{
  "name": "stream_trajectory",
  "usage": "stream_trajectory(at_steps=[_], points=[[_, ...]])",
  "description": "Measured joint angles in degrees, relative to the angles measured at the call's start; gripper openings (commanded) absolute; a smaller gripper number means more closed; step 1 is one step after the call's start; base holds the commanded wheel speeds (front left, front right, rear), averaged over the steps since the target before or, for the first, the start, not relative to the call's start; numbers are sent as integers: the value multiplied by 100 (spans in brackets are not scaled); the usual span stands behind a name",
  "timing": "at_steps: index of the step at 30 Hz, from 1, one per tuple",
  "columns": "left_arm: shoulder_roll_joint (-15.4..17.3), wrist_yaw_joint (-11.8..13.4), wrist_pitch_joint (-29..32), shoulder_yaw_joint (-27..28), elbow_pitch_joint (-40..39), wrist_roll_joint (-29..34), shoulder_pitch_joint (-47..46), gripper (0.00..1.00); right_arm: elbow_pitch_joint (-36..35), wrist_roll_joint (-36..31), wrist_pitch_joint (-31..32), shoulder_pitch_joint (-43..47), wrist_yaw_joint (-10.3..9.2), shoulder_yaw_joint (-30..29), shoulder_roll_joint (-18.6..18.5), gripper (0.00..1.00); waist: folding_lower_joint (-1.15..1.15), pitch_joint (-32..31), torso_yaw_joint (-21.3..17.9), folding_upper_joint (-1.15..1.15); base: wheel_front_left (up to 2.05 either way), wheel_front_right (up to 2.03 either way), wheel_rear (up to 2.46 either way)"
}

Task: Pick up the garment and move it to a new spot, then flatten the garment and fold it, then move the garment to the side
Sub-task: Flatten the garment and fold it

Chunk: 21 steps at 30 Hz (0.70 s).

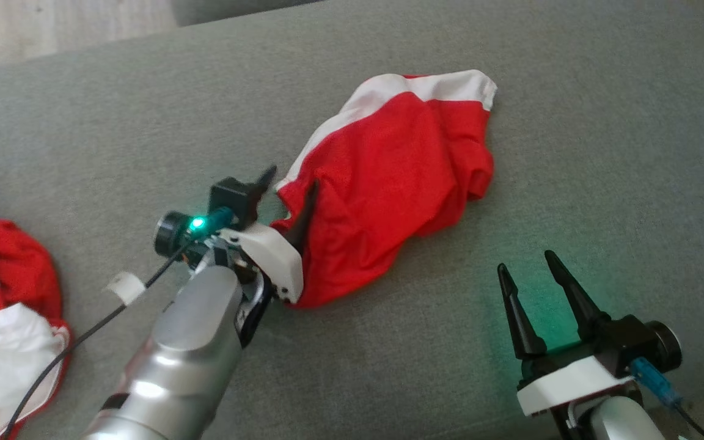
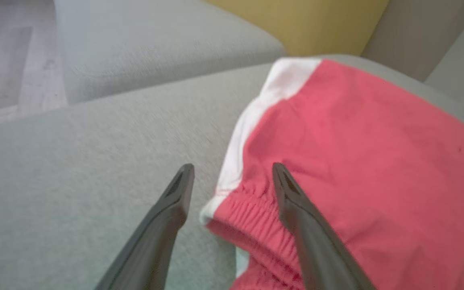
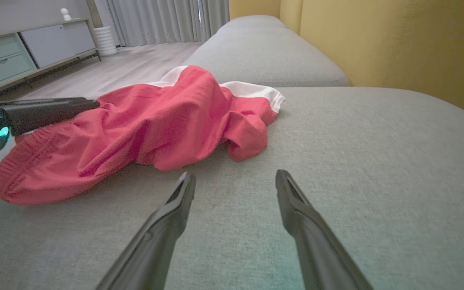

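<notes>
Both stood wide open — left gripper (image 1: 291, 178) straddling the garment (image 1: 388, 159) mid-frame, right gripper (image 1: 526, 261) lower right; pickup step, seemingly — closing due next.

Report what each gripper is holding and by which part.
Nothing is held. The open left gripper straddles the waistband corner of the red shorts; the open right gripper hovers over the couch, apart from them.
</notes>
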Motion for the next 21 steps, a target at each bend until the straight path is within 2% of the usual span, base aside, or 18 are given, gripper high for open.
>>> stream_trajectory(at_steps=[8, 9, 10, 11, 15, 21], points=[[0, -52, 424, -524, 412, -260, -223, 100, -3, -1, 0, -49, 0, -19, 12, 100, -1, 107, -150, 0, 0, 0, 0], [0, -52, 410, -599, 430, -277, -250, 63, -2, -1, 0, -48, 0, -24, 18, 100, -1, 106, -148, 0, 0, 0, 0], [-1, -53, 366, -659, 444, -283, -264, 37, -2, -1, 0, -48, 0, -32, 21, 100, -1, 100, -142, 0, 0, 0, 0], [0, -53, 270, -709, 449, -290, -267, 0, -1, -1, 0, -48, 0, -35, 23, 100, -1, 89, -135, 0, 0, 0, 0], [-2, -19, -264, -880, 513, -164, -303, 0, 18, 0, 0, -47, 0, -29, 42, 100, -1, -34, -114, 0, 0, 0, 0], [152, 355, -865, -1158, 536, 434, -748, 0, 104, 0, 0, -13, 0, -16, 56, 100, -1, -382, -127, 0, 0, 0, 0]])
